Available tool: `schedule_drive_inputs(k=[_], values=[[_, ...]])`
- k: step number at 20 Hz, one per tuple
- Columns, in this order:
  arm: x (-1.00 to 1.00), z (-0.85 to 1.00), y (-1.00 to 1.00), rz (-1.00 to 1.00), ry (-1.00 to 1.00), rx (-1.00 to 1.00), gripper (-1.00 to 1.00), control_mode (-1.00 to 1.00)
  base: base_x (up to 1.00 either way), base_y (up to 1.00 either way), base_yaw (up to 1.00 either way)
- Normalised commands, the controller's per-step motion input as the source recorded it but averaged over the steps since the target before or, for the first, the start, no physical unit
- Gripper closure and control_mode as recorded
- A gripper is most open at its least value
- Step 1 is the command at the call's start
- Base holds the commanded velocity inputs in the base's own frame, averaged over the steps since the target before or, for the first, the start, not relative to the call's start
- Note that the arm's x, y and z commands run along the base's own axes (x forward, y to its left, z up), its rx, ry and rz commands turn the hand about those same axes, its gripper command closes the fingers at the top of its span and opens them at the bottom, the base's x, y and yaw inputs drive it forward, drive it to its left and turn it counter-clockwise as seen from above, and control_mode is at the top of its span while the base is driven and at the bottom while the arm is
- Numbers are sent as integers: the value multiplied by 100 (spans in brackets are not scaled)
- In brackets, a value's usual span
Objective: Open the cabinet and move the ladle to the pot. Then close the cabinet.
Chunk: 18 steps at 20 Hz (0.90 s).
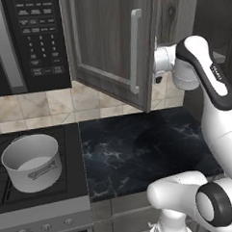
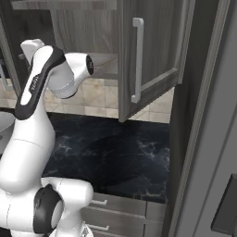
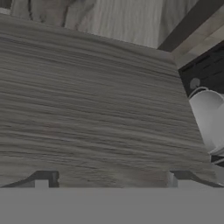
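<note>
- Finger tips of the gripper (image 3: 109, 179) stood wide apart, empty, close against a wood-grain door face.
- Both cabinet (image 1: 109, 46) doors stood swung out; the wrist reached in behind the left one.
- Ladle could not be made out.
- Pot (image 1: 32, 162) sat on the stove, far left.
- Judgement: locate the ladle's handle before closing.
</note>
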Motion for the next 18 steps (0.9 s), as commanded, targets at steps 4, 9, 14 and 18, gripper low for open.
schedule_drive_inputs(k=[4, 9, 14, 18], values=[[0, 0, 0, 0, 0, 0, -100, -100, 0, 0, 0], [22, 1, -12, 0, 0, -5, -100, -100, 0, 0, 0], [24, 6, -31, 0, 0, -11, -100, -100, 0, 0, 0], [3, 0, -19, -2, -5, -12, -100, -100, 0, 0, 0]])
